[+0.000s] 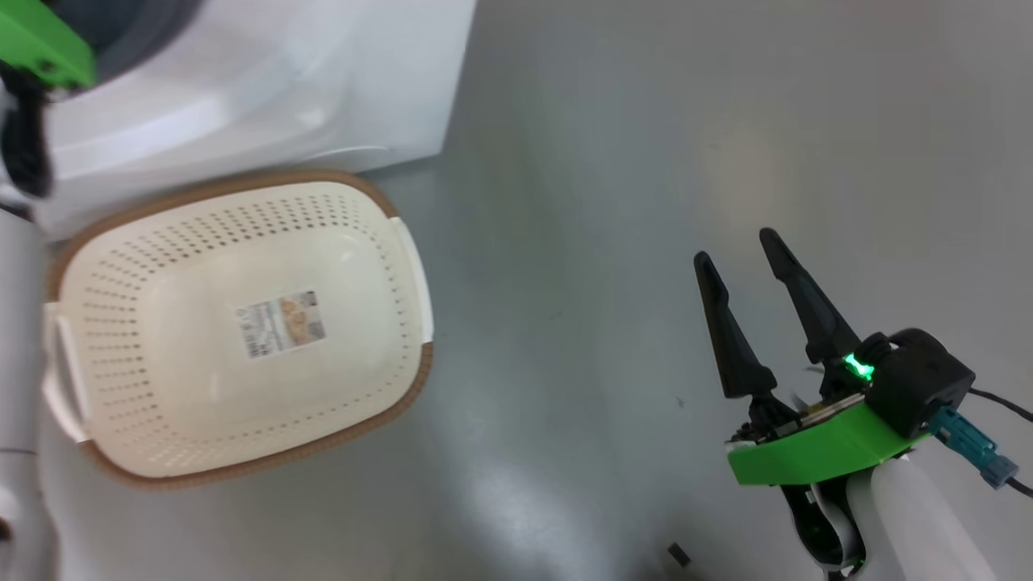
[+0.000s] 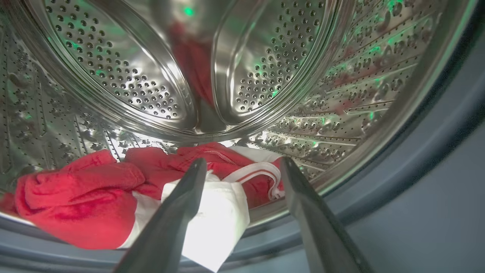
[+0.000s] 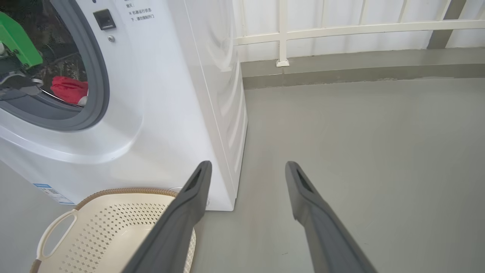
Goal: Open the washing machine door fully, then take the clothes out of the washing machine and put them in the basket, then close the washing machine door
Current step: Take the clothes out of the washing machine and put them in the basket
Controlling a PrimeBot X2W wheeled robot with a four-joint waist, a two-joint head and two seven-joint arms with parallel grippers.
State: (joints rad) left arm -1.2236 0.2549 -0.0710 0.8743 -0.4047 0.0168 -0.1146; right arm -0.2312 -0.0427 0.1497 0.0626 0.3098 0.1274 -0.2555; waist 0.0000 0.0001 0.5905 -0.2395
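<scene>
Basket point(image 1: 242, 182) on floor point(image 1: 613, 202) just in front of washing machine point(image 3: 170, 94), open side up, long axis left-right, one label point(image 1: 280, 324) on its bottom. In drum point(image 2: 265, 57): red clothes point(image 2: 75, 197) heaped low at front, one white cloth point(image 2: 216, 223) on top; garment count unclear. Left gripper point(image 2: 242, 161) in drum mouth, fingers spread, pointing at white cloth. Right gripper point(image 1: 734, 244) spread too, over floor, well right of basket.
</scene>
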